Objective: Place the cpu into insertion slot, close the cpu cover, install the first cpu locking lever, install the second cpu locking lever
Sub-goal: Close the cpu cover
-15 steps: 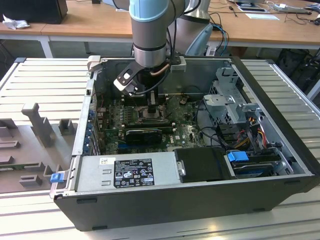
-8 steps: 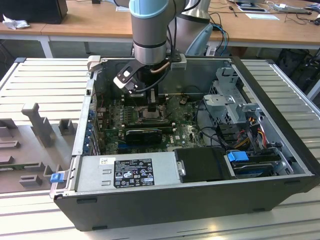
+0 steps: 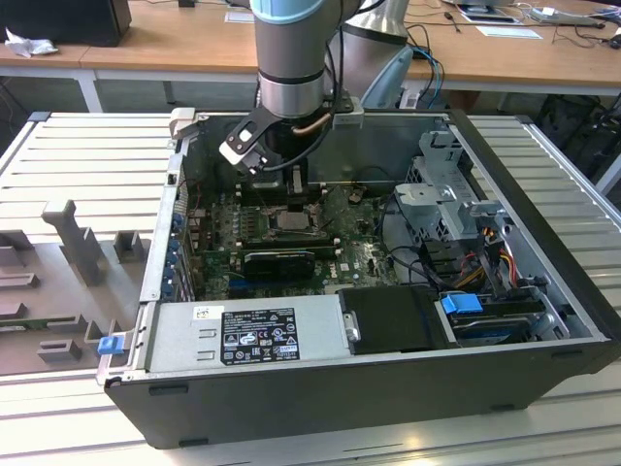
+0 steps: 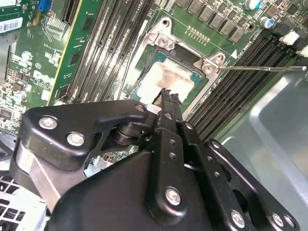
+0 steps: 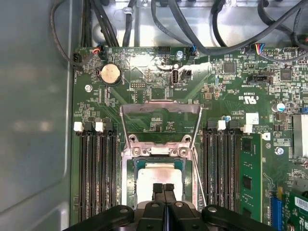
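The cpu sits in the insertion slot, mid-motherboard, between two banks of memory slots. The cpu cover stands open beside it, and the chip's pale face lies bare. The gripper has its fingers pressed together with nothing between them, tips just over the chip's face near one edge. A thin locking lever sticks out from the socket's corner across the memory slots.
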You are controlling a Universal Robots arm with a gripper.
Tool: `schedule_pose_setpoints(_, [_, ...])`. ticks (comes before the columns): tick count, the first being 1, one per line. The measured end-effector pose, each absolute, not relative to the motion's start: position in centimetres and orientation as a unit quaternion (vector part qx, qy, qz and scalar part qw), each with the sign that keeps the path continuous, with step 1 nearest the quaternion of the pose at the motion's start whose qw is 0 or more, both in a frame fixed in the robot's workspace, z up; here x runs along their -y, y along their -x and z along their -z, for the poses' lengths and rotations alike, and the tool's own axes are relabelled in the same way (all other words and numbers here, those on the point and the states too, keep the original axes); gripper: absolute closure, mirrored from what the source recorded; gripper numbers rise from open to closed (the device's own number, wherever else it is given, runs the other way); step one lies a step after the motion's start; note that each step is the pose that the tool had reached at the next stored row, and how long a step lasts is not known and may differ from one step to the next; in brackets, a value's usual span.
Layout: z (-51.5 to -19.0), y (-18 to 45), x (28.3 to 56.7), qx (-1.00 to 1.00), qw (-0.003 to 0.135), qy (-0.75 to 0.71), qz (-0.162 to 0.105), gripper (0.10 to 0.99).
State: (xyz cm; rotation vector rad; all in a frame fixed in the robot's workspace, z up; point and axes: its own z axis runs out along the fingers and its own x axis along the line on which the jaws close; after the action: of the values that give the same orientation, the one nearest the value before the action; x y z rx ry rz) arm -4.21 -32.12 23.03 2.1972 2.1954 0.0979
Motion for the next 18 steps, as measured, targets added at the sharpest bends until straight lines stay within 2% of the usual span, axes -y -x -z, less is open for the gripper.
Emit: schedule_pose_setpoints(18, [-23.0,2.3,32.1,-0.706,0.015,-0.707,-0.03,0.98])
